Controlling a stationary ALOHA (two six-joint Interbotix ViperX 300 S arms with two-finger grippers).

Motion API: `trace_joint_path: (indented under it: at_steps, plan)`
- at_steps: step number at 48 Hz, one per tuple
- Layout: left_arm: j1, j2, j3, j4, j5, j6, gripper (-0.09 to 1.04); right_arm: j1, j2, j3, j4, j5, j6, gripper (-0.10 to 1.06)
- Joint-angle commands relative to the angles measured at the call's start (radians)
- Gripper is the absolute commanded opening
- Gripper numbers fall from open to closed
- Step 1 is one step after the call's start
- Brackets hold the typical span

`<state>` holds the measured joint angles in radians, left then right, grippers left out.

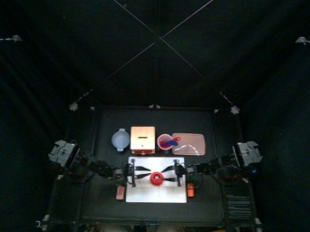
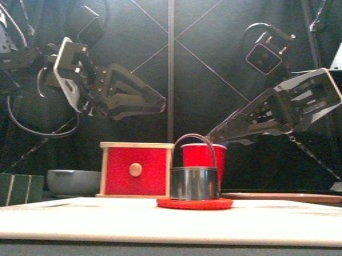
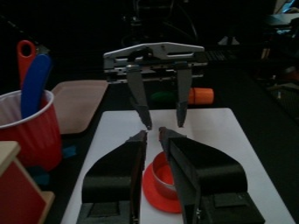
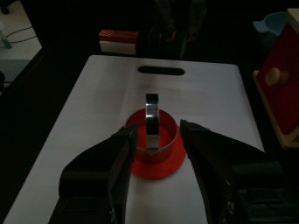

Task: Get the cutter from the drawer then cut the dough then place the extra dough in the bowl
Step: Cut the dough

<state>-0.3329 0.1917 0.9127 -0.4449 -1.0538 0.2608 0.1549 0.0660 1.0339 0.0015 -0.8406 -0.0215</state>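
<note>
The round metal cutter (image 2: 197, 181) stands on the red dough disc (image 2: 195, 203) in the middle of the white cutting board (image 1: 143, 192), its wire handle upright. My right gripper (image 4: 156, 131) is open, with its jaws still short of the cutter (image 4: 156, 140) and its handle, not closed on it. My left gripper (image 3: 155, 133) hangs open and empty above the board's left part, facing the right one; a strip of dough (image 3: 158, 188) shows below its jaws. The cutter hides only part of the dough (image 4: 158, 164).
Behind the board stand the wooden box with the red drawer front (image 2: 136, 170), the blue-grey bowl (image 2: 74, 181) to its left, and the red cup (image 2: 205, 156) with the toy knives beside the pink tray (image 1: 194, 143) to the right.
</note>
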Motion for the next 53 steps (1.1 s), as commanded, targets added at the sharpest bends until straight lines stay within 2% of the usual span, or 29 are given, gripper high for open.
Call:
trace_joint_path:
  at_steps: [1,8,19,27,41,47,53]
  plan:
    - [-0.018,0.012,-0.037,-0.005,0.015,-0.002,0.82,-0.002,-0.017,-0.020,0.000,-0.009,0.002,0.81]
    - [-0.018,0.032,-0.055,-0.041,0.049,0.000,0.88,-0.002,-0.011,-0.032,-0.006,-0.009,0.000,0.81]
    - [-0.012,0.086,-0.097,-0.069,0.083,-0.002,0.88,-0.003,0.023,-0.054,-0.029,-0.009,0.003,0.81]
    - [-0.012,0.121,-0.132,-0.074,0.094,-0.002,0.87,-0.003,0.072,-0.080,-0.015,-0.005,0.005,0.81]
    - [-0.006,0.135,-0.127,-0.080,0.109,-0.002,0.86,-0.003,0.089,-0.086,-0.025,0.011,-0.009,0.81]
    - [0.000,0.135,-0.126,-0.081,0.109,-0.002,0.83,-0.005,0.081,-0.081,-0.015,0.025,0.003,0.81]
    - [0.003,0.132,-0.127,-0.080,0.112,0.000,0.75,-0.003,0.067,-0.081,-0.017,0.049,-0.009,0.81]
